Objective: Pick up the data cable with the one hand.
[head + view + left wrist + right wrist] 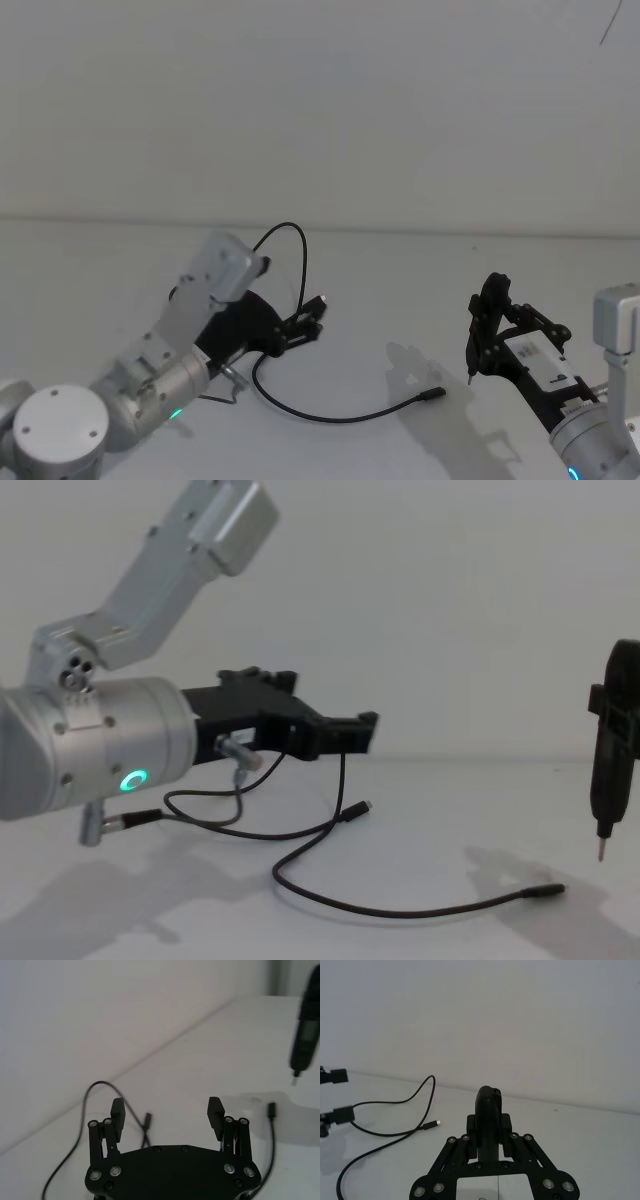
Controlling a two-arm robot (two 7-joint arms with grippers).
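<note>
data cable (345, 420): looped loose on surface (400, 290)
left tool (315, 317): released, hovering over it
right tool (489, 1097): clenched, parked right
step: approach
next: lower astride, clench

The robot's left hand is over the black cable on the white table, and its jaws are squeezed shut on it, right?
Not quite. The left gripper is over the data cable on the white table, but its jaws are open, with nothing between them, as the left wrist view shows. The right gripper holds a pointed tool apart.
</note>
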